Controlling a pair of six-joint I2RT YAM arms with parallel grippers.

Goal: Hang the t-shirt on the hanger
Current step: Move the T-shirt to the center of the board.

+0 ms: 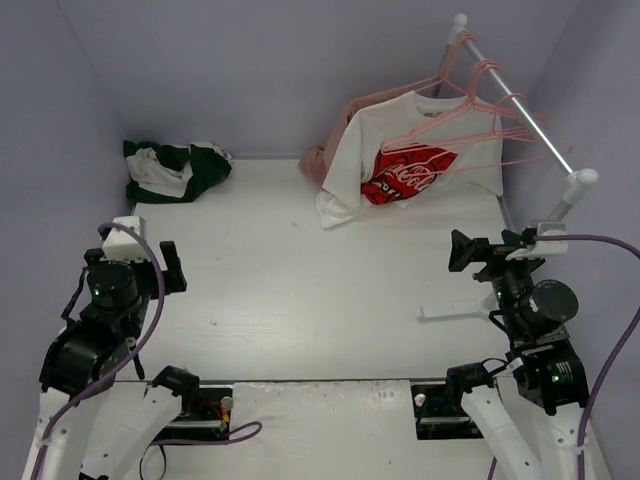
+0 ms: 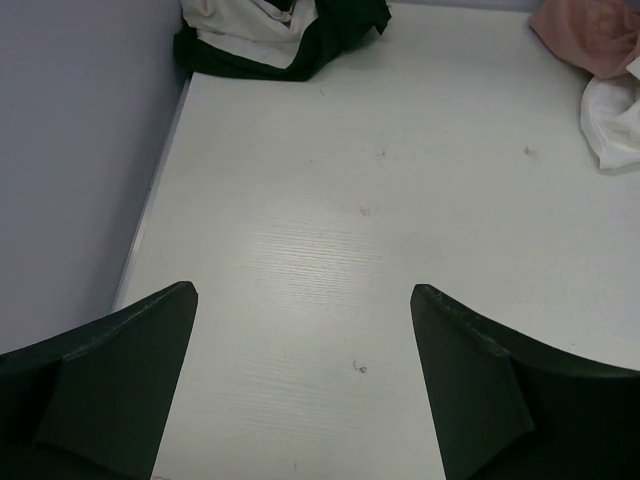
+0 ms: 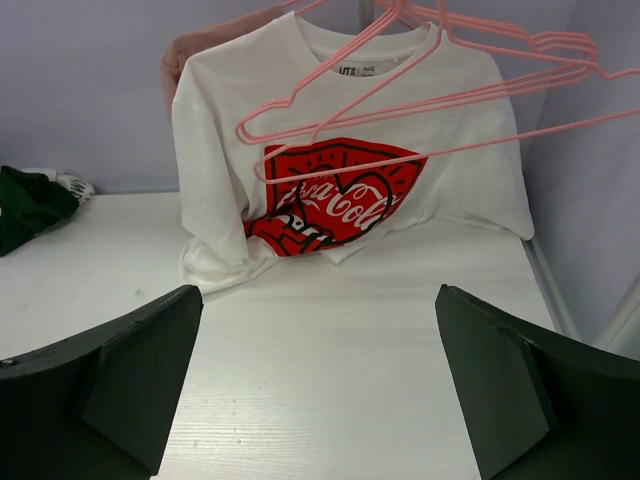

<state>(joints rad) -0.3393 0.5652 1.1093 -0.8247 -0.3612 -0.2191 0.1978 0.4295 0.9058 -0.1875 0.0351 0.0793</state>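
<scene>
left gripper (image 2: 305,295) and right gripper (image 3: 320,295) hover with dark fingers spread apart, empty, over the white wood-grain table (image 1: 300,290), the soft t-shirt (image 1: 175,170) crumpled green-and-white in the far left corner, a thin pink triangular hanger (image 1: 440,118) hanging among others on the far-right metal rail (image 1: 525,112).
</scene>
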